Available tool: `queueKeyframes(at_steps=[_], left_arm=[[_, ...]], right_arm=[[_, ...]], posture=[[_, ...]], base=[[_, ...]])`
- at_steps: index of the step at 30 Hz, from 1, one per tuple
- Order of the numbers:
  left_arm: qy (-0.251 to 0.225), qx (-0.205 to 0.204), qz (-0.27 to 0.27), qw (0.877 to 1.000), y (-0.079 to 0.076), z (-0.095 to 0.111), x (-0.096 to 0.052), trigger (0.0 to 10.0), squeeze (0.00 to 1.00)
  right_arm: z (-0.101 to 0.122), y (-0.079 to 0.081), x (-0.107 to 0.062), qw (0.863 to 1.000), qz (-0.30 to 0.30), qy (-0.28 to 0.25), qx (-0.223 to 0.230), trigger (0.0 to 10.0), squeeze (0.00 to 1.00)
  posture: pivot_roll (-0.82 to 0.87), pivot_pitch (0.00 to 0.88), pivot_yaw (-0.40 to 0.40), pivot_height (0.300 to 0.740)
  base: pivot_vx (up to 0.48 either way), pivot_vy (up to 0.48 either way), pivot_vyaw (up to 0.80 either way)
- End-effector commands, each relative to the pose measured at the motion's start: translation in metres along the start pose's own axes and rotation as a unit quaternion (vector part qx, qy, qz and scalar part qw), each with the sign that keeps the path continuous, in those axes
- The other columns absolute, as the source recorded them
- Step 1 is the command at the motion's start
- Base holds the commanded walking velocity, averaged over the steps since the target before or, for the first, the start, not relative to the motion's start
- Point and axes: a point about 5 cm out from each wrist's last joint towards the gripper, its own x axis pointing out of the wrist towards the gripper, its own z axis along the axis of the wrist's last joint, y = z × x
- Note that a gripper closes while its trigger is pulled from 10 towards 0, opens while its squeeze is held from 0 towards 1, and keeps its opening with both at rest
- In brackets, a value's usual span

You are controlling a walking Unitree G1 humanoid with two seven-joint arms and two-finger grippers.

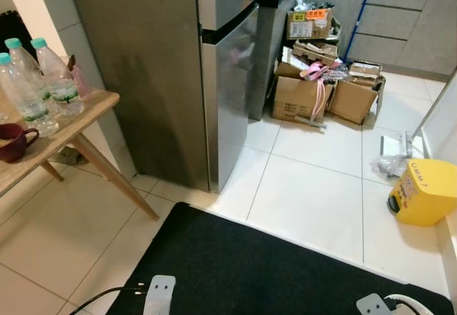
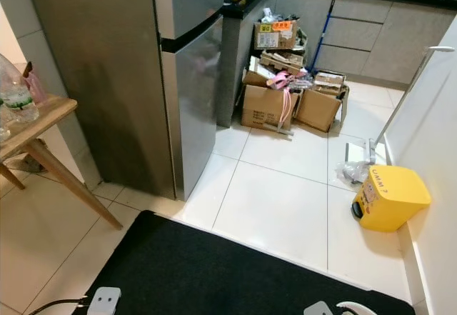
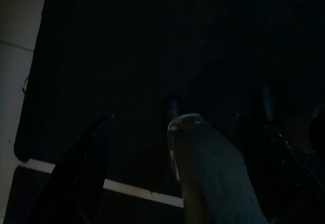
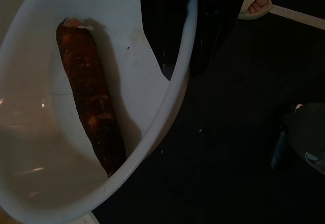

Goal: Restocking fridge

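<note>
— Where is the fridge?
— I see the grey fridge (image 1: 178,72), door shut, beside a wooden table (image 1: 64,133) with water bottles (image 1: 36,79).
— And the claws?
— My right one holds a white bowl (image 4: 152,122) with a brown root vegetable. My left gripper (image 3: 137,127) is wide, holding nothing.

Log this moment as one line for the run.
phase: approach | fridge: doors closed | water bottles: on wooden table | right pincer: holding white bowl with root vegetable | left arm: idle
</note>
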Motion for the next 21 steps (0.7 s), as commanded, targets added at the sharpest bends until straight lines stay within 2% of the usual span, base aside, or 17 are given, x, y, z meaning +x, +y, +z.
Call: queueKeyframes(at_steps=[1, 21], left_arm=[[0.004, 0.001, -0.003, 1.000, -0.0057, -0.0007, 0.0009, 10.0, 0.00], [0.007, -0.012, 0.003, 1.000, -0.0047, -0.0025, 0.0006, 10.0, 0.00]], right_arm=[[0.0022, -0.0059, -0.0002, 1.000, -0.005, -0.001, -0.005, 10.0, 0.00], [0.0082, -0.0094, 0.0002, 1.000, -0.008, -0.005, 0.002, 10.0, 0.00]], posture=[[-0.04, 0.000, -0.042, 0.740], [-0.03, 0.000, -0.047, 0.740]], base=[[0.000, 0.000, 0.00], [0.000, 0.000, 0.00]])
